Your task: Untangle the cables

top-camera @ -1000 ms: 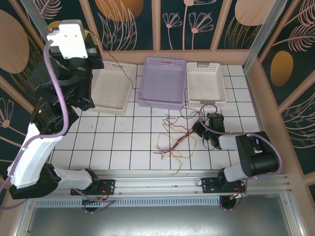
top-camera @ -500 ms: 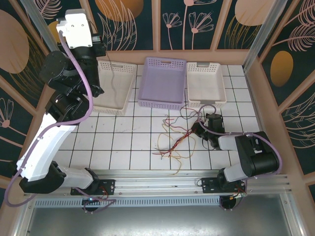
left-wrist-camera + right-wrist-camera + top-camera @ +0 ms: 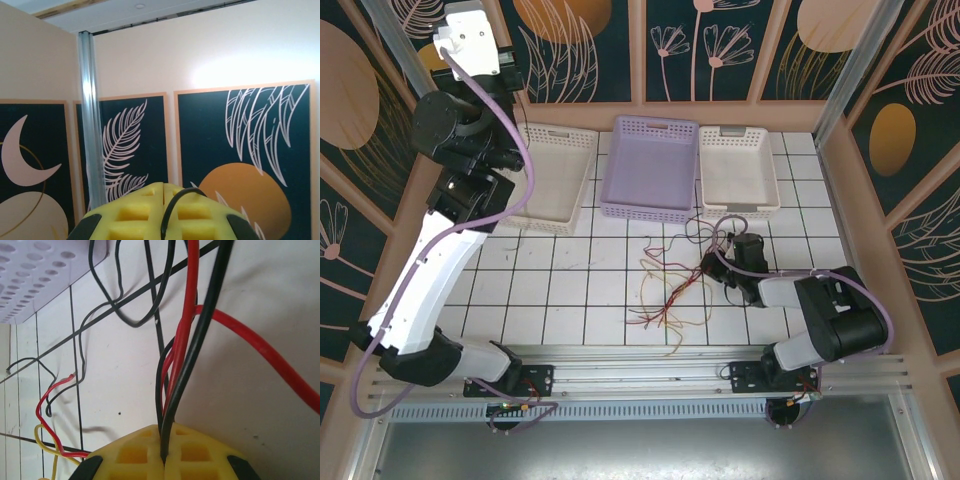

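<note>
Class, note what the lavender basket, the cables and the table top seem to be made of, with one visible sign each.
Lavender basket: likely moulded plastic, matt; even rows of holes in its walls.
Cables: probably wire in smooth plastic insulation; thin, loosely curling, evenly coloured red, black, yellow.
Table top: white tile or a tile-patterned sheet, hard to tell which; dark grid lines.

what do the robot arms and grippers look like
The left arm has white link shells between bulky black joint housings; the right arm looks mostly black with a pale forearm. A thick lavender hose runs along each. The left gripper and right gripper have yellow finger pads moulded with a square grid, flanked by black parts.
</note>
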You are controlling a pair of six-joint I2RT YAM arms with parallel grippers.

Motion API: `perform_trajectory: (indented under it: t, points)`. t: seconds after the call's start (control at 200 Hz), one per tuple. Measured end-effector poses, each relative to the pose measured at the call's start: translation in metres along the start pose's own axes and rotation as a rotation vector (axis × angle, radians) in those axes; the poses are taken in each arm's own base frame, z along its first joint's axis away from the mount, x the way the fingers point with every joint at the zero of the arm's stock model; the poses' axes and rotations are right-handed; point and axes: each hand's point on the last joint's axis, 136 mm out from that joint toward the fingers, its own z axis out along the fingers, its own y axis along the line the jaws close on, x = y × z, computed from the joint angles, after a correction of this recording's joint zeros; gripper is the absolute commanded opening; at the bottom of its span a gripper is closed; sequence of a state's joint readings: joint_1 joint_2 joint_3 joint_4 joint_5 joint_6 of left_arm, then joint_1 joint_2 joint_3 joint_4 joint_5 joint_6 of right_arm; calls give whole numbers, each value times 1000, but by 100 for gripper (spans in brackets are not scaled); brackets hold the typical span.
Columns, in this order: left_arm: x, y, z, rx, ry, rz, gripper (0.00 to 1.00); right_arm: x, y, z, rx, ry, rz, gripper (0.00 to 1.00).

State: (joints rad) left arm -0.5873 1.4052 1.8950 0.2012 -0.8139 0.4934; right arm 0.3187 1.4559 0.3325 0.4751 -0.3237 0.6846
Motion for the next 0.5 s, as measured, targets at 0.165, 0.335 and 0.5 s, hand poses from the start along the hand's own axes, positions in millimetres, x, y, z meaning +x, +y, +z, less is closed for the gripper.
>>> perform_trajectory:
  t: [0.165, 0.335, 0.5]
  points:
    - [15, 8, 19, -50, -12, 30, 0, 2, 8, 2, -15, 8, -23, 0]
    - [27, 19, 39, -100, -26, 25, 0, 7, 13, 8, -23, 34, -42, 0]
    - [41, 11, 56, -112, -34, 9, 0, 11, 17, 10, -31, 52, -57, 0]
